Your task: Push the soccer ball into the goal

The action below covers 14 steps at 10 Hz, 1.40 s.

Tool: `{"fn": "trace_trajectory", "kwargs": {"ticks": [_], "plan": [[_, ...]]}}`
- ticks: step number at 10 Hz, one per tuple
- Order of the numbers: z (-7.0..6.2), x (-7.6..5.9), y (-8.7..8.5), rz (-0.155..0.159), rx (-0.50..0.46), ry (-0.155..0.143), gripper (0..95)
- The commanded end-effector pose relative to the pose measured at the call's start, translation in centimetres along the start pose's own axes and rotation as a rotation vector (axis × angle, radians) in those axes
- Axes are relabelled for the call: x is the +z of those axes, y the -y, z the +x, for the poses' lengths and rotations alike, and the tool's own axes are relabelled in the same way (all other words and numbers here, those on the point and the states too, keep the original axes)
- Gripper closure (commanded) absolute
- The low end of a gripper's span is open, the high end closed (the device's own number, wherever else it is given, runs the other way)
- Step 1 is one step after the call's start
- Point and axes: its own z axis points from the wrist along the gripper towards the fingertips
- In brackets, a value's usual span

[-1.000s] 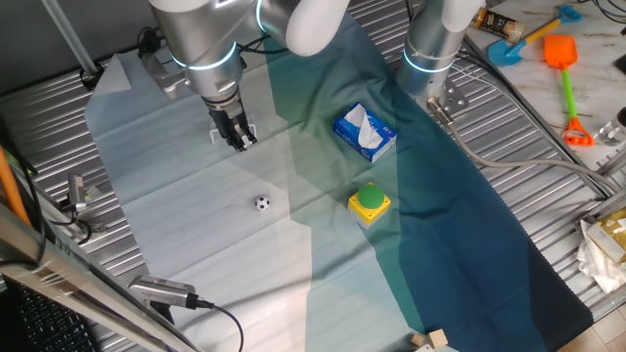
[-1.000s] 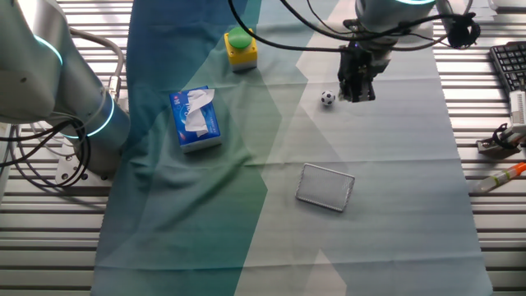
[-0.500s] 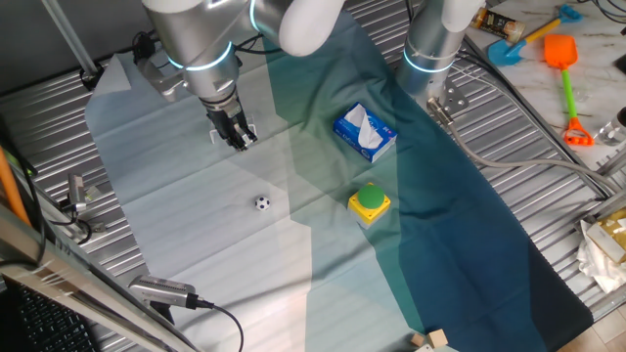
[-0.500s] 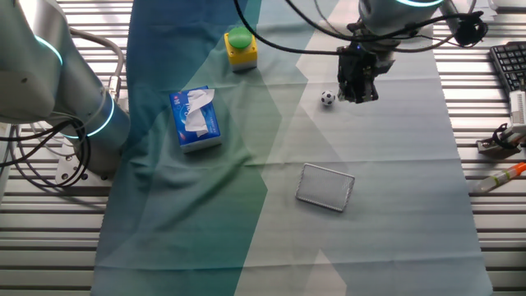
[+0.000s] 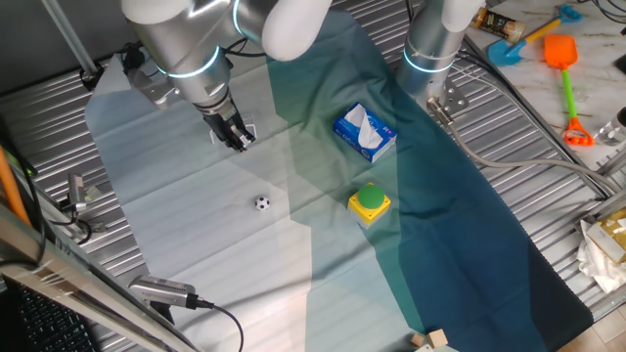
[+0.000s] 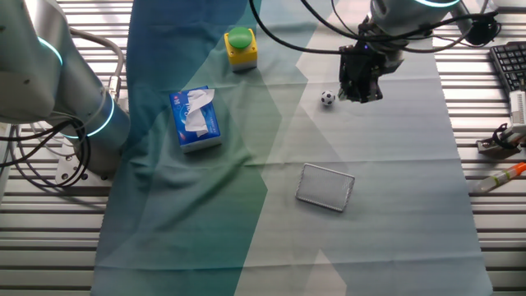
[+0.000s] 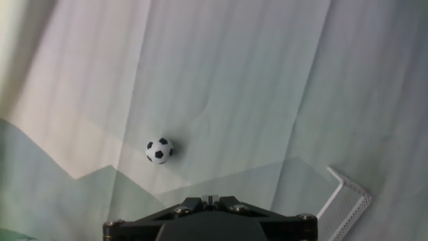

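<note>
Pincer hangs well above the pale part of the cloth, fingers drawn together with nothing between them, well above the soccer ball and off to one side of it. That tiny black-and-white ball rests on the light cloth, clear of everything. The goal, a small white mesh frame, sits on the same cloth well apart from the ball; the hand view catches only its corner. Farther off on the darker green cloth sit a blue-white tissue box and a green button on its yellow box.
</note>
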Motion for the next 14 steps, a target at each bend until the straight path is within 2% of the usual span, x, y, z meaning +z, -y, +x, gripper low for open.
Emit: {"fn": "trace_trajectory", "kwargs": {"ticks": [1, 3, 6, 8, 10, 14], "plan": [[0.1, 0.0, 0.0, 0.0, -0.009, 0.007, 95.0], [0.0, 0.1, -0.6, -0.019, 0.005, 0.012, 95.0], [-0.6, 0.6, -3.7, -0.037, 0.054, 0.016, 95.0], [-1.8, 1.2, -5.8, -0.047, 0.084, 0.019, 95.0], [-3.0, 2.3, -8.2, -0.05, 0.122, 0.025, 95.0], [-5.1, 6.5, -12.6, -0.047, 0.176, 0.056, 95.0]]}}
